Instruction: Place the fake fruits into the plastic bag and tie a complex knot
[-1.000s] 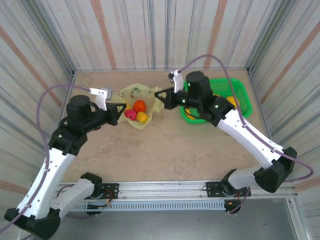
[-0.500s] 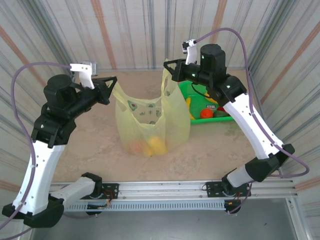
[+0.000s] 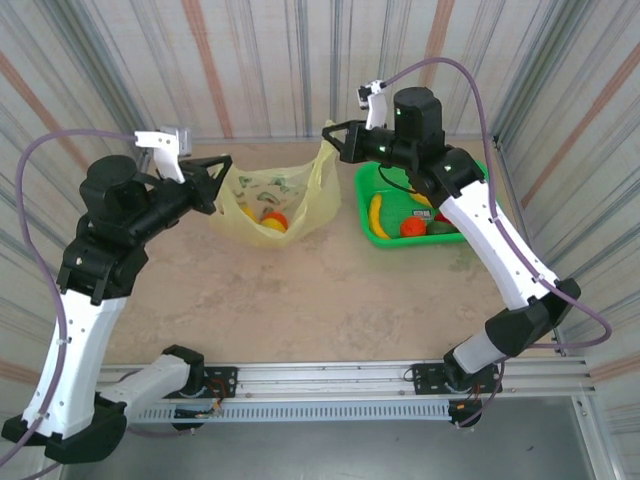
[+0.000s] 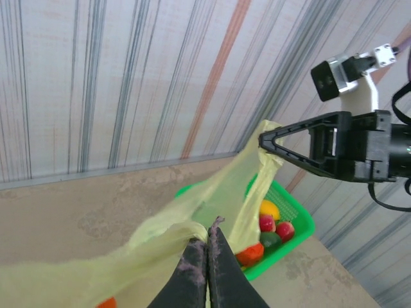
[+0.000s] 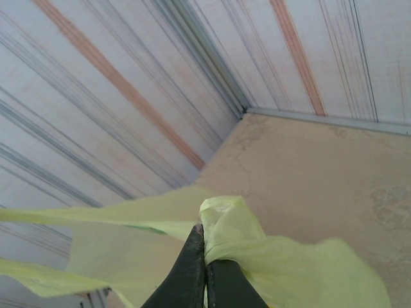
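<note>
Pinching 1 bag (image 3: 300, 186) handle each in left gripper (image 3: 226, 166) and right gripper (image 3: 326, 131); thin film could slip or tear if I pull apart, dumping the fruits (image 3: 272, 220) below.

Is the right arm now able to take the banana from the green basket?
Probably not yet. The banana lies uncovered in the basket near that arm, but the right hand is shut on a handle of the plastic bag and must let go first.
</note>
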Tool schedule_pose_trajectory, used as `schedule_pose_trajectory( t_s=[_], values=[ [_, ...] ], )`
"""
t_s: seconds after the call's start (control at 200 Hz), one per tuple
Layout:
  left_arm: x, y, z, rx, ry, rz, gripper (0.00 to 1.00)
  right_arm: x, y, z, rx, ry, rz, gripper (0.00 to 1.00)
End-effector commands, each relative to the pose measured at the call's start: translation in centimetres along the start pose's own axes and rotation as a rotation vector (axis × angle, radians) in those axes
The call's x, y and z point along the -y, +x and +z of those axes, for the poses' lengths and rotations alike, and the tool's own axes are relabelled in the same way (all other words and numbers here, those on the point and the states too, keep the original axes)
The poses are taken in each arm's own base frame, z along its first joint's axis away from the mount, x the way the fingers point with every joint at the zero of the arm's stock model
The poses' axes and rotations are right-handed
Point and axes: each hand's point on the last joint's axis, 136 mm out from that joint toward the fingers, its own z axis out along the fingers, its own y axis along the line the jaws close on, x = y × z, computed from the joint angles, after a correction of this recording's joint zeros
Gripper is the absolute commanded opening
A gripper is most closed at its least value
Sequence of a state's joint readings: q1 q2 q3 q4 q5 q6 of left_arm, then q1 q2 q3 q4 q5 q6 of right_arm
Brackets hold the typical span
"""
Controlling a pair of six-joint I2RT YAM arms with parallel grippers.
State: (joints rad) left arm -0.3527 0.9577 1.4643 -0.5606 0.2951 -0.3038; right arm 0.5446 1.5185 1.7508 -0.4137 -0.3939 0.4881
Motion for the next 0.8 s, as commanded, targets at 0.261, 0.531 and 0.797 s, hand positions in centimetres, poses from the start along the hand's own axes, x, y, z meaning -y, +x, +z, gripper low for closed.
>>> schedule_pose_trajectory(
  t_s=[0.261, 0.531, 0.797],
  values=[
    [-1.3, 9.2, 2.6, -0.156, 0.096, -0.146, 0.00, 7.3, 9.2, 1.8, -0.186, 0.123, 0.042, 0.20],
    [-0.8, 10.5, 2.5, -0.174, 0.125, -0.149, 0.00, 4.5, 6.2, -1.6, -0.074, 0.098, -0.057, 0.68],
    [-1.1, 10.8, 3.8, -0.176, 0.128, -0.172, 0.00, 4.7, 5.1, -4.5, -0.061, 0.142, -0.059, 0.68]
  ],
)
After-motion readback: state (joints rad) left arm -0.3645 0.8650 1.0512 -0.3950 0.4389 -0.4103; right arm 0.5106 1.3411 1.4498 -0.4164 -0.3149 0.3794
